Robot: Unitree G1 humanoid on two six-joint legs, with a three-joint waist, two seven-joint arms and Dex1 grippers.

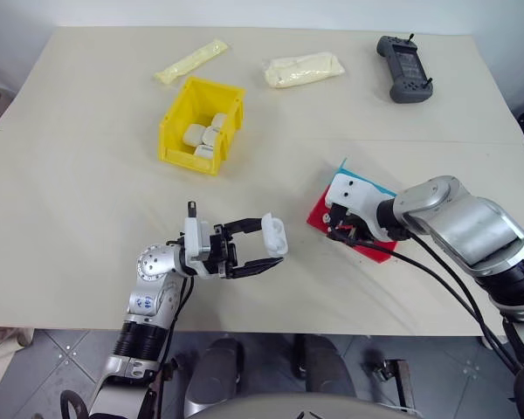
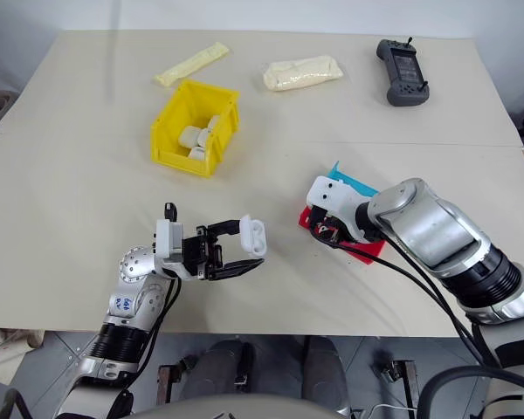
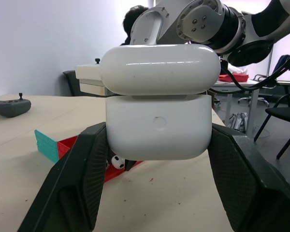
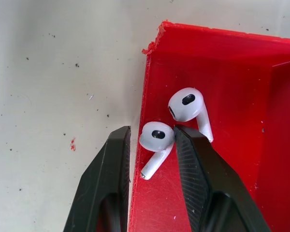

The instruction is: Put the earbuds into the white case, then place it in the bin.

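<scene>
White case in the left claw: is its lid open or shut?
Wide open. The white case sits clamped between the left claw's fingers, the lid swung back from the body.

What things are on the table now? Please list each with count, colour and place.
bin: 1, yellow, far left-centre, white items inside.
packets: 2, pale yellow, beyond the bin.
controller: 1, dark grey, far right.
tray: 1, red and teal, near right.
earbuds: 2, white, in the tray.
case: 1, white, lid raised, in left tool.
left tool: shut on the case.
right tool: over the tray corner, fingers either side of one earbud.
</scene>
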